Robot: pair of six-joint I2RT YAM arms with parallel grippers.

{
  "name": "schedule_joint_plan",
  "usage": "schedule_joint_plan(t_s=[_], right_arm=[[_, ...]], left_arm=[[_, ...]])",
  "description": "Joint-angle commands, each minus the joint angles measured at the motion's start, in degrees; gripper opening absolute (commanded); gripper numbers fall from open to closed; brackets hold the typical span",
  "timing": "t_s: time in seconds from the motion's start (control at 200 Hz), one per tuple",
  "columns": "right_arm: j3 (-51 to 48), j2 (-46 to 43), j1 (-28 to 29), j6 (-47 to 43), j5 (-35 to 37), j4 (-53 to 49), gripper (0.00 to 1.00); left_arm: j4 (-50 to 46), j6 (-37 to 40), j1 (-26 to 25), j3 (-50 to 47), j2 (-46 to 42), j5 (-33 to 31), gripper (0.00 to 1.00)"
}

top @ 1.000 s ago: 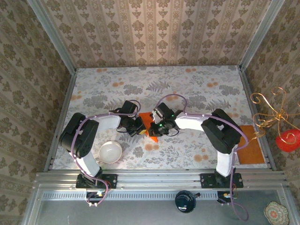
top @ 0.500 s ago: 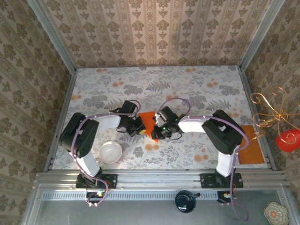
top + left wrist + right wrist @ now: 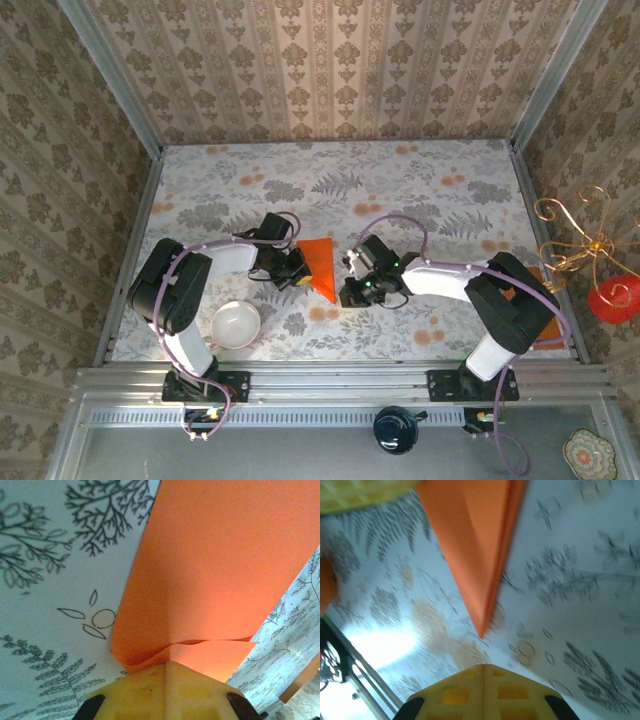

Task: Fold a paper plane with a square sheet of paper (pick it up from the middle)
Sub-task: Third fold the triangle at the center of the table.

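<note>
We saw a table (image 3: pixel 420 190) with a grey and orange flower cloth on it. Tall walls (image 3: pixel 340 70) with brown leafy wallpaper stood on three sides. A round white bowl (image 3: pixel 236 324) sat near the left arm's base. A dull brownish-orange flat rectangle (image 3: pixel 550 325) lay far off on the right, partly under the right arm.

The folded bright orange sheet of paper (image 3: pixel 320 262) lay flat in the middle of the table, between the two grippers. It was a long triangle. Its wide end was at the far side, and its sharp tip pointed to the near edge, a little to the right.

From above, the left gripper (image 3: pixel 293 268) sat at the paper's left edge. The right gripper (image 3: pixel 352 290) sat just right of the tip.

The left wrist view showed us the paper (image 3: pixel 220 565) up close, with its layers lifting a little. The left gripper (image 3: pixel 166 666) had its yellow fingers pressed together and touched that edge. We could not tell if paper was pinched between them.

The right wrist view showed us the paper's (image 3: pixel 475 545) tip. The right gripper (image 3: pixel 484 672) had its fingers pressed together, just short of the tip, with nothing in them.
</note>
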Motion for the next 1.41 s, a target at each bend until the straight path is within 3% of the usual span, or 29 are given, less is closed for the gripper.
schedule_joint_plan(t_s=[0.0,0.255,0.565,1.14,1.401], right_arm=[[5.61,3.96,0.78,1.59,0.82,-1.20,0.01],[9.95,10.78,1.49,3.36,3.40,-1.46,0.00],[10.24,14.15,1.48,4.03,6.73,-7.08,0.00],[9.31,16.34,1.30,8.10,5.33,-8.01,0.00],[10.02,17.13,1.23,8.39,6.87,-11.71,0.00]], left_arm=[[-2.97,1.20,0.48,-1.55,2.50,-6.55,0.04],[-1.51,1.45,0.46,-1.63,1.16,-5.38,0.04],[-0.69,12.28,0.89,1.29,-4.41,-2.20,0.05],[20.80,9.25,-5.28,-8.61,-2.04,1.95,0.03],[19.57,12.37,-4.43,-9.75,-0.89,-0.57,0.03]])
